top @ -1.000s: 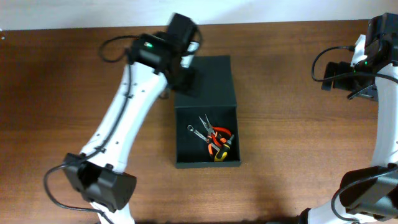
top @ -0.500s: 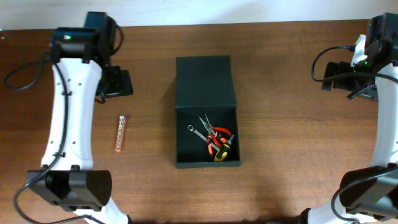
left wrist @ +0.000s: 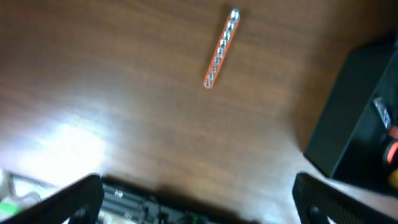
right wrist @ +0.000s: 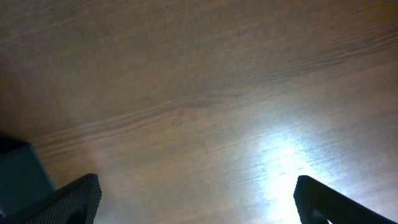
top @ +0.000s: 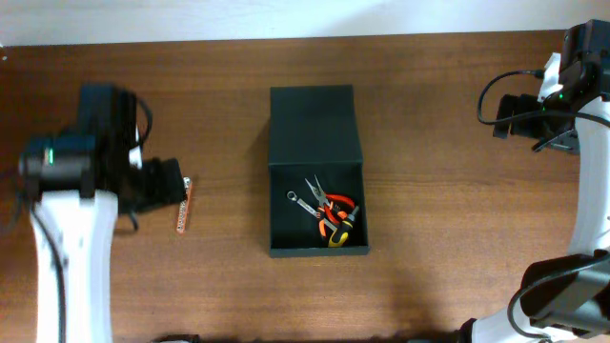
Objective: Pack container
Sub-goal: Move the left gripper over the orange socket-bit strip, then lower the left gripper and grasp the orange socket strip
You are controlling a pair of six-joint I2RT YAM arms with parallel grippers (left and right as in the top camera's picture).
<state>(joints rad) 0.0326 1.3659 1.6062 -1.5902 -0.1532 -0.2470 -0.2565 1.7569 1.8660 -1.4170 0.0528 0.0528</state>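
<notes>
Matte green-black rectangular container [top: 282, 229] lies front-to-back, flap [top: 313, 124] at the far end; left gripper [left wrist: 198, 185] and right gripper [right wrist: 198, 185] spread.

Bare table [top: 233, 214] between strip [top: 184, 205] and container [top: 315, 124]

The container [top: 315, 124] is matte dark green-black, flap lid included. Inside lie pliers [top: 335, 208] with orange-red handles, a yellow-and-black handled tool [top: 341, 233] and a silvery wrench [top: 298, 201]. The table [top: 448, 191] is reddish-brown wood with streaky grain. The bit strip [left wrist: 221, 47] on it is orange, dotted with silver. The left arm [top: 67, 248] and right arm [top: 593, 210] are white with black joints; the left shows a green light
</notes>
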